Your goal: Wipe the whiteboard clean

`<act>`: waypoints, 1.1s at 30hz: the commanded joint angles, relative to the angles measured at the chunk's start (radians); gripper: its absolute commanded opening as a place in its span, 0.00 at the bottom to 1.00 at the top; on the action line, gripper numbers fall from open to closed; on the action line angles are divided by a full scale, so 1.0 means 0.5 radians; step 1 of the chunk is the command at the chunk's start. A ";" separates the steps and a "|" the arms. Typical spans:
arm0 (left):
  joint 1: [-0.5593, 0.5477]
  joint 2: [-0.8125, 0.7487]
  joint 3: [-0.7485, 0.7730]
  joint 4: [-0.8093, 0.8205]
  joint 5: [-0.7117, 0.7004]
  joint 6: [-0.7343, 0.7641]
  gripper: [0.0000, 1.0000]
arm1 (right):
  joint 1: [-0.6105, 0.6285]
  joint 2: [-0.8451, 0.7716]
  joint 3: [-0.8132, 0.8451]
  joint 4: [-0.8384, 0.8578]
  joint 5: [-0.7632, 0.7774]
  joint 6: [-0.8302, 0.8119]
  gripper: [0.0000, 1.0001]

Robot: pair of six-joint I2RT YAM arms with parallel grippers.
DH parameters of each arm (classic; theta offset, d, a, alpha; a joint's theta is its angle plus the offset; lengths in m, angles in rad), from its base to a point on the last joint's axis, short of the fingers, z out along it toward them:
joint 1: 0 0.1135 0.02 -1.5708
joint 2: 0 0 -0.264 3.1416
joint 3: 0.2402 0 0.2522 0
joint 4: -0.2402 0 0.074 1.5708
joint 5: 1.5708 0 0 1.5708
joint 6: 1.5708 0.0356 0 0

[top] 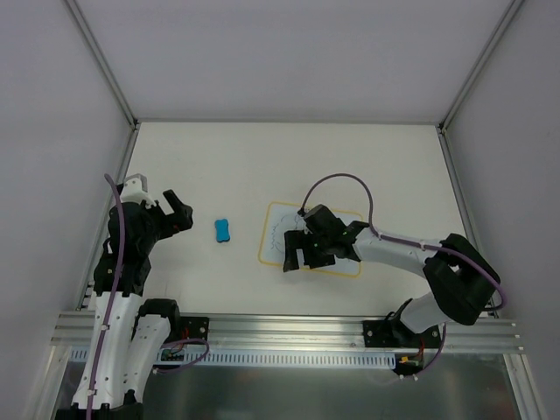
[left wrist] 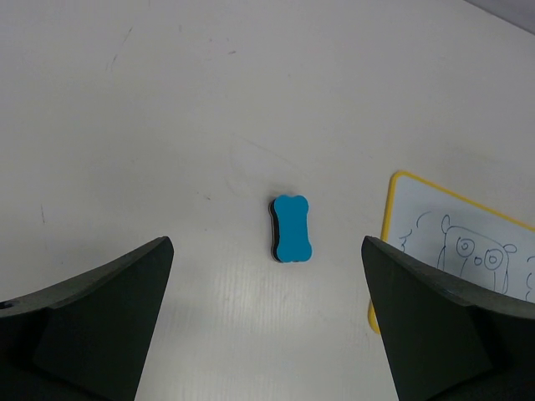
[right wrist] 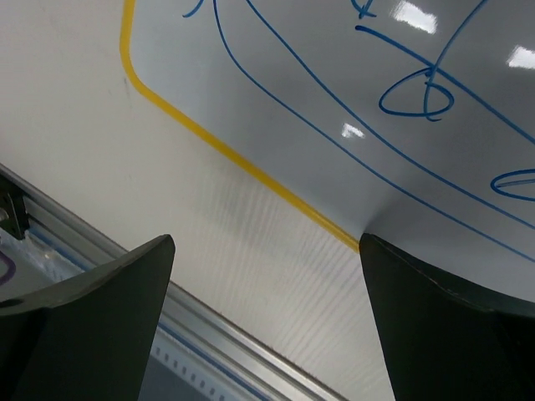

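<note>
While blue lines are seen on the whiteboard, the left fingers and right fingers are spread wide, nothing grasped.

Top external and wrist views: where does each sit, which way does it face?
Top external: overhead behind the bases, facing down on the table; left arm, right arm show.
Left wrist: faces down at small blue bone-shaped eraser; open jaws flank it.
Right wrist: over yellow-bordered white whiteboard corner; open jaws.
All share the whiteboard.
</note>
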 commanded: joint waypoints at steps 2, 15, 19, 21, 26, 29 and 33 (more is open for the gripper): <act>0.019 0.062 -0.005 0.058 0.125 -0.024 0.99 | 0.035 -0.238 -0.050 -0.310 -0.034 -0.018 0.99; 0.019 0.219 -0.008 0.058 0.264 -0.008 0.99 | -1.063 -0.294 0.152 -0.451 0.420 -0.273 0.99; -0.039 0.259 -0.008 0.058 0.297 -0.021 0.99 | -1.196 -0.245 0.115 -0.430 0.359 -0.248 0.95; -0.064 0.280 -0.005 0.055 0.307 -0.030 0.99 | -1.220 -0.241 0.070 -0.393 0.313 -0.239 0.93; -0.153 0.381 0.019 0.052 0.310 -0.064 0.99 | -1.236 -0.202 -0.059 -0.277 0.166 -0.181 0.89; -0.254 0.443 0.041 0.042 0.267 -0.097 0.99 | -1.236 -0.189 -0.173 -0.151 0.058 -0.126 0.83; -0.429 0.513 0.056 0.039 0.135 -0.159 0.99 | -1.233 -0.162 -0.271 -0.007 -0.083 -0.086 0.78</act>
